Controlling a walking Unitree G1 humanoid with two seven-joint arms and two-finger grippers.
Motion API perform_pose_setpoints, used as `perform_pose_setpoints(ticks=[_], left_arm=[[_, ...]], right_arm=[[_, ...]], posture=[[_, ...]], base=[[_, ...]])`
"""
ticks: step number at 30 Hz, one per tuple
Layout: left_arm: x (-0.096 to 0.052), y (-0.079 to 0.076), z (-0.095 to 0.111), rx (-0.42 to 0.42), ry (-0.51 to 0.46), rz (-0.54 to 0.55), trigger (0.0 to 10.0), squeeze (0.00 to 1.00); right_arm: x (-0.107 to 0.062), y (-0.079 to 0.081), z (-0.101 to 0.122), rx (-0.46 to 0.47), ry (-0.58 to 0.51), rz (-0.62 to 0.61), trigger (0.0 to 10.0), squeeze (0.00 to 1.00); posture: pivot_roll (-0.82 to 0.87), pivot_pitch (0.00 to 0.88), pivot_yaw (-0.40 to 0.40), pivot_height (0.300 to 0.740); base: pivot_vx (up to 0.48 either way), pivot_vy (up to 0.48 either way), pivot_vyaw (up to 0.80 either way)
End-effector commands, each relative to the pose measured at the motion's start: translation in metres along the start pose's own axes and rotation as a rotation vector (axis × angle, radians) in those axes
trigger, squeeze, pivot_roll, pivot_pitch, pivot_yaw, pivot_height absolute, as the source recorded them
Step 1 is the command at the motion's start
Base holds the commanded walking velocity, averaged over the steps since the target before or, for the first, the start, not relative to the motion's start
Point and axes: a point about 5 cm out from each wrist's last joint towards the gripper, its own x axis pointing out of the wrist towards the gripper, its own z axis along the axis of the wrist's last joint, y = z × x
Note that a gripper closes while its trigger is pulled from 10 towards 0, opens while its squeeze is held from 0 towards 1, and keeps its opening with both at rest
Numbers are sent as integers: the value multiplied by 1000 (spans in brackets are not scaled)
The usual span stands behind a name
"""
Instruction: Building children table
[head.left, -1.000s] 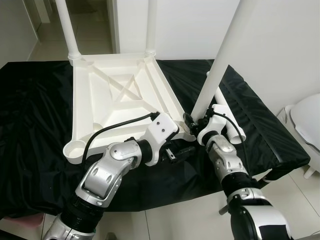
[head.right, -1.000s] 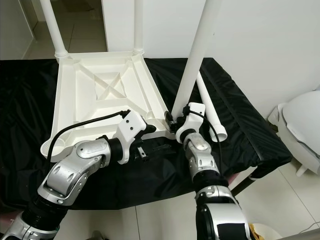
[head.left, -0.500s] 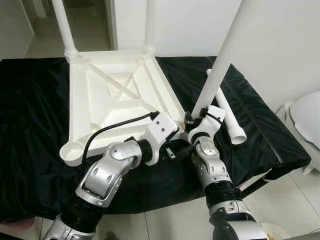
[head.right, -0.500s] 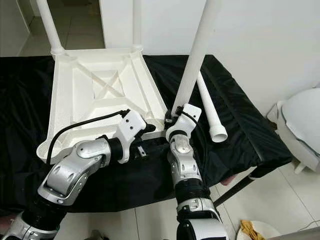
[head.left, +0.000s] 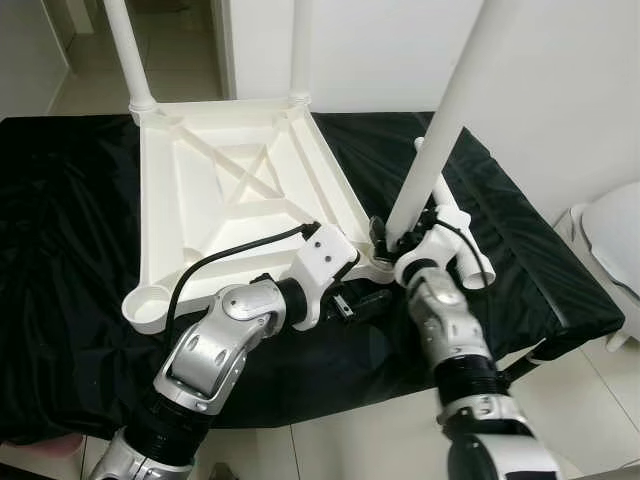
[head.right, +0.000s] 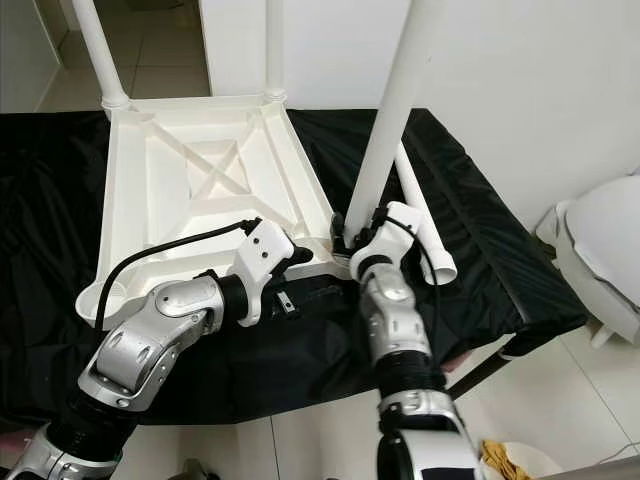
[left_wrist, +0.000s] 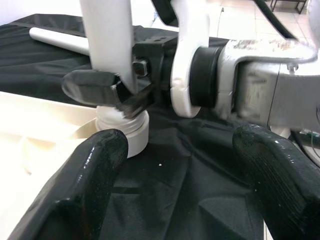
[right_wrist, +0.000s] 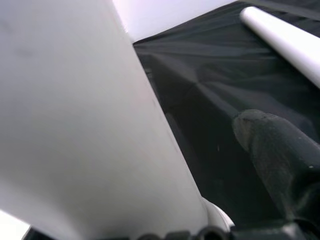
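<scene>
A white table top (head.left: 200, 200) lies upside down on a black cloth (head.left: 60, 220). Two legs (head.left: 125, 50) stand in its far corners. A third white leg (head.left: 440, 120) stands slightly tilted in the near right corner socket (left_wrist: 122, 130). My right gripper (head.left: 385, 238) is shut on that leg just above the socket. Its finger (left_wrist: 95, 85) presses the leg's side. My left gripper (head.left: 365, 300) hovers open over the cloth just in front of the same corner, its fingers (left_wrist: 75, 200) spread wide. A fourth leg (head.left: 470, 262) lies loose on the cloth behind my right wrist.
The cloth-covered surface ends close in front of my arms and at the right (head.left: 590, 320). A white rounded object (head.left: 615, 235) stands on the tiled floor to the right. A white wall rises behind the table.
My right forearm has swung back to the right while still holding the leg in the corner socket. The left arm has stayed put.
</scene>
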Motion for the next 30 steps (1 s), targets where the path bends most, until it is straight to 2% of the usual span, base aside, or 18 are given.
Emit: perform_pose_setpoints(ticks=[1, 3, 4, 7, 10, 13, 18, 24, 25, 26, 27, 28, 29, 30], left_arm=[[1, 2, -1, 1, 3, 35, 10000, 0], [0, 2, -1, 0, 3, 37, 10000, 0], [0, 2, -1, 0, 3, 37, 10000, 0], [-1, 2, -1, -1, 5, 40, 10000, 0], [-1, 2, -2, -1, 6, 41, 10000, 0], [-1, 2, -1, 0, 7, 42, 10000, 0], [-2, 2, -1, 4, 9, 43, 10000, 0], [-3, 2, -2, 5, 12, 45, 10000, 0], [-4, 2, -2, 6, 12, 45, 10000, 0], [-4, 2, -2, 7, 12, 46, 10000, 0], [-4, 2, -2, 7, 12, 46, 10000, 0], [-4, 2, -1, 7, 12, 47, 10000, 0], [-4, 3, -1, 8, 12, 48, 10000, 0], [-4, 3, -1, 8, 11, 49, 10000, 0]], right_arm=[[2, -1, 0, 4, 15, 40, 10000, 0], [4, -5, 1, -22, 26, 117, 10000, 0], [4, -5, 1, -22, 26, 117, 10000, 0], [7, -6, 3, -76, 39, 254, 10000, 0], [8, -5, 2, -100, 47, 302, 10000, 0], [9, -2, -3, -150, 98, 432, 10000, 0], [13, -1, -5, -194, 152, 543, 10000, 0], [18, -2, -1, -195, 160, 580, 10000, 0], [19, -3, -1, -190, 163, 577, 9569, 0], [20, -4, -1, -177, 175, 565, 4078, 0], [20, -4, -1, -177, 175, 565, 4078, 0], [21, -6, -2, -169, 190, 550, 1137, 0], [21, -7, -3, -160, 201, 541, 0, 0], [21, -8, -4, -155, 208, 537, 0, 0]], posture=[[-31, 28, -70, 740], [-29, 28, -70, 740], [-29, 28, -70, 740], [-24, 25, -71, 740], [-23, 25, -70, 740], [-17, 21, -68, 740], [-2, 13, -68, 740], [4, 6, -67, 740], [9, 4, -68, 740], [9, 4, -68, 740], [9, 4, -68, 740], [9, 4, -68, 740], [12, 1, -69, 740], [12, 1, -69, 740]], base=[[0, 0, 0], [0, 0, 0], [0, 0, 0], [0, 0, 0], [0, 0, 0], [0, 0, 0], [0, 0, 0], [0, 0, 0], [0, 0, 0], [0, 0, 0], [0, 0, 0], [0, 0, 0], [0, 0, 0], [0, 0, 0]])
